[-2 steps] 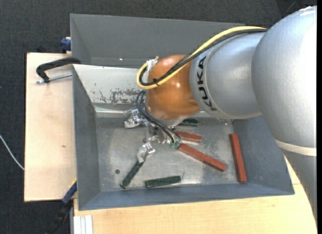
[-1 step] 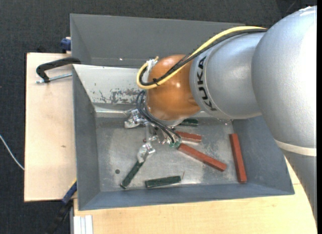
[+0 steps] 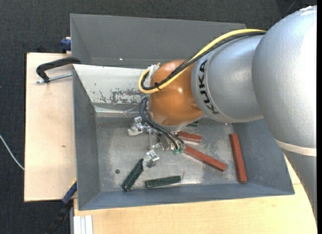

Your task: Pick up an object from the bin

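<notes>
My gripper (image 3: 143,142) hangs under the orange wrist cover, low over the middle of the bin floor. Its two silver fingertips stand apart, open, with bare floor between them. The lower fingertip (image 3: 150,158) is at the upper end of a dark green stick (image 3: 132,174) that lies slanted toward the front left. A second dark green stick (image 3: 162,181) lies flat along the front wall. Just right of the gripper, a red stick (image 3: 204,158) slants across the floor, and a shorter red stick (image 3: 191,137) pokes out from under the wrist.
Another long red stick (image 3: 238,157) lies by the right wall. The arm and its orange cover hide the bin's back middle. The left half of the floor is mostly bare metal.
</notes>
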Controlling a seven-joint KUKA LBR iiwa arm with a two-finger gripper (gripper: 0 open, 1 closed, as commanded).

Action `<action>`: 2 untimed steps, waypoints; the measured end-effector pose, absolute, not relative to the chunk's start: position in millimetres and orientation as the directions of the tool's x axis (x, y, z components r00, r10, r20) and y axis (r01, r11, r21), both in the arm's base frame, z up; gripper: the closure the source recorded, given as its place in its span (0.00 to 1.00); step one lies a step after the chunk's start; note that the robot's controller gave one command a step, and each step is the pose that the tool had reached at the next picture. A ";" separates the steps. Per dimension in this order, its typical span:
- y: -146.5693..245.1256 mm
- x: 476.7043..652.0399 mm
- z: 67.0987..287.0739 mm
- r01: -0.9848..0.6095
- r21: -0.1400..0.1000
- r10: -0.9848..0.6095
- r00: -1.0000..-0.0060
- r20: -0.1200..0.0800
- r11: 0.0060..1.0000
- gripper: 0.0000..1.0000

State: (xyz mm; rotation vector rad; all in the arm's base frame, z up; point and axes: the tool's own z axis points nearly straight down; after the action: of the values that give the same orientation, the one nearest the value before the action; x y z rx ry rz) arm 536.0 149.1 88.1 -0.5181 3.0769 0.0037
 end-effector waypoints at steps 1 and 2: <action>148.5 512.1 75.7 -0.682 -0.004 -0.682 -0.732 0.001 0.732 1.00; 148.5 512.1 75.7 -0.682 -0.003 -0.682 -0.732 0.000 0.732 1.00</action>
State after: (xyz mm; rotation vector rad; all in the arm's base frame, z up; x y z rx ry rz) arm 512.1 148.5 75.7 -1.1503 2.9225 -0.0054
